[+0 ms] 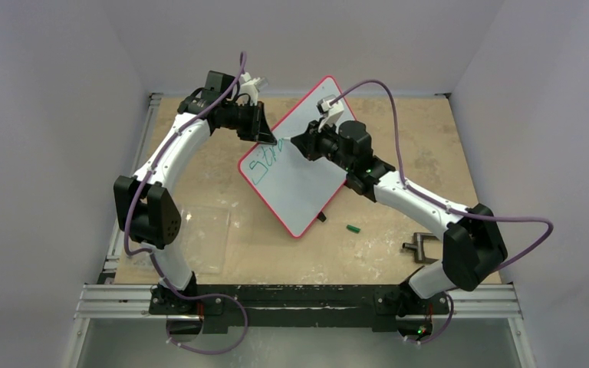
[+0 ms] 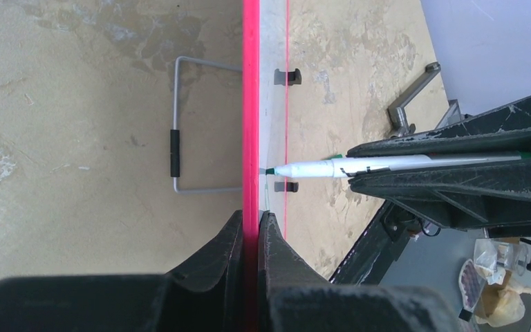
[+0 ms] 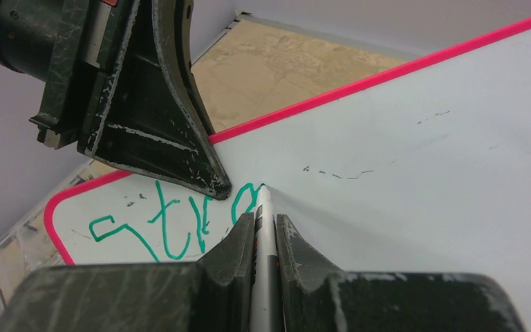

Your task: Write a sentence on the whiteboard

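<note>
Your arms [image 1: 175, 147] are white shells with black joints [image 1: 158, 218], purple cables [image 1: 521, 219] trailing alongside, and scuffed black fingers [image 3: 157, 138].

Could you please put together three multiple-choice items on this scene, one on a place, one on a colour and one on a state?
1. Where does the left end effector grip the whiteboard? A) its red rim B) its middle C) nowhere
2. What colour is the lettering? A) black B) green C) blue
3. What is the state of the marker? A) capped B) lying loose C) held by the right end effector, tip on the board
Answers: 1 A, it clamps the rim; 2 B, green strokes show beside the tip; 3 C, the bare tip meets the white surface.
</note>
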Robot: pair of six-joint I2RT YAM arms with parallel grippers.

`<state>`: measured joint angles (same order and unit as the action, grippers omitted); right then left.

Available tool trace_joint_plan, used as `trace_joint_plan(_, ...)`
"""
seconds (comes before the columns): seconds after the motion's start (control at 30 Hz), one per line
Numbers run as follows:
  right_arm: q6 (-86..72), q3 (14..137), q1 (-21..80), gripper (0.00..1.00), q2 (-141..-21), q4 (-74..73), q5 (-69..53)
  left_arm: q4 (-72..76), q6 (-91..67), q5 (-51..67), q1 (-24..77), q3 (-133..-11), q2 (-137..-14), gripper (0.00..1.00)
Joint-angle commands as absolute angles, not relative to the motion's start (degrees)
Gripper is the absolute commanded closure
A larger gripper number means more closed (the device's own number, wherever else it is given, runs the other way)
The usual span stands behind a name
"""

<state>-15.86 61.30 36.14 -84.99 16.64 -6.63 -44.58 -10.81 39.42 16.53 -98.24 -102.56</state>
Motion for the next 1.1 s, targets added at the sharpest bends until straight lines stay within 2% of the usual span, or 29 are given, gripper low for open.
trace_joint_plan(0.0,-16.34,64.47,35.43,1.0,-83.8,16.7,-4.7,-47.44,-5.91,37.44,18.19,-97.24,-100.82,1.0)
trace_joint_plan(0.47,-16.74,65.43,35.05,1.0,-86.31,16.94,-5.84,-47.45,-5.88,37.53,18.17,-97.28,-100.55,1.0)
trace_joint_plan(1.07,-18.04,56.68,34.98,1.0,-82.72,17.75,-6.16,-47.32,-6.06,38.04,18.19,-97.35,-100.55,1.0)
